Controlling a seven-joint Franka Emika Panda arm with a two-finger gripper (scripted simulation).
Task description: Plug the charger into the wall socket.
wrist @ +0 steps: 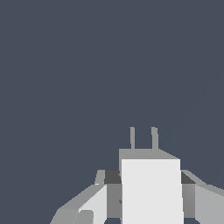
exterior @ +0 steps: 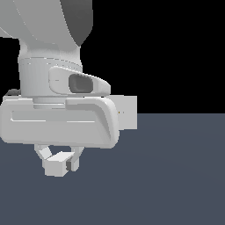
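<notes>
While your gripper squeezes the small light-grey brick-shaped charger by its sides, it looks hard and light. Keep its two thin prongs straight toward the flat grey square wall socket.

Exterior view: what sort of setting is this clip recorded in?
Most likely a bare simulated test scene, not a real room: a flat slate-blue floor under a black void, an upright wall socket standing alone, and the gripper holding the charger.
</notes>
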